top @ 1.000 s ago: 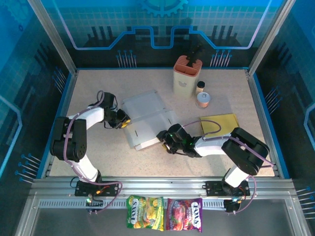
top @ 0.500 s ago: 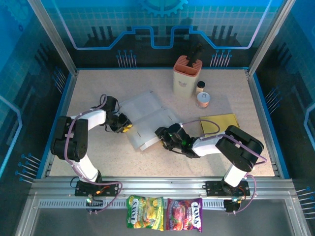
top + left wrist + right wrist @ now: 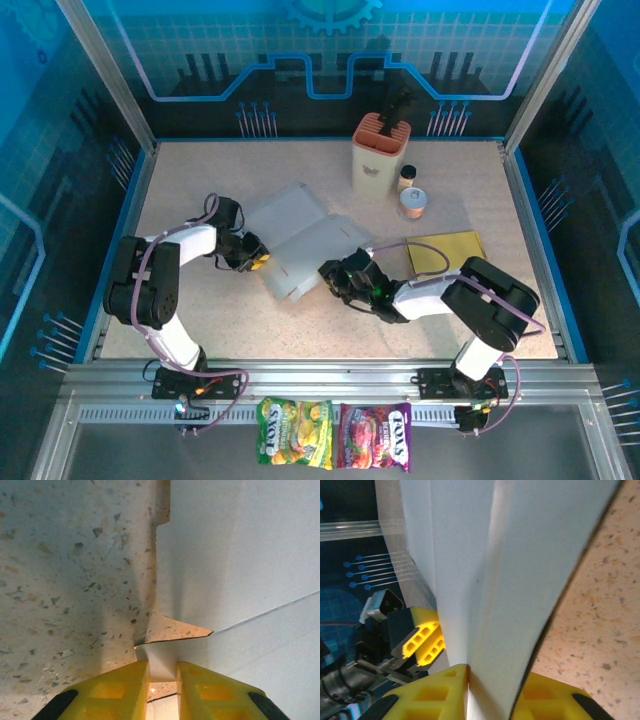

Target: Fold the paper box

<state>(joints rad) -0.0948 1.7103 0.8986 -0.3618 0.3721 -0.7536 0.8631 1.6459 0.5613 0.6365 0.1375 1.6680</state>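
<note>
While the paper box (image 3: pixel 300 245) rests on the worktop (image 3: pixel 200 180), the left fingers (image 3: pixel 120 690) stand part open around a small edge flap and the right fingers (image 3: pixel 430 695) are closing around its opposite side.

Bright, even overhead light was seen on the counter (image 3: pixel 200 170) in the top view, with a blue cast thrown by the surrounding walls (image 3: pixel 40 200). Soft shadow was laid along the paper box (image 3: pixel 240 555) edge at the left wrist. At the right wrist, the yellow fingers (image 3: pixel 430 692) were sharp, the background left dim.
</note>
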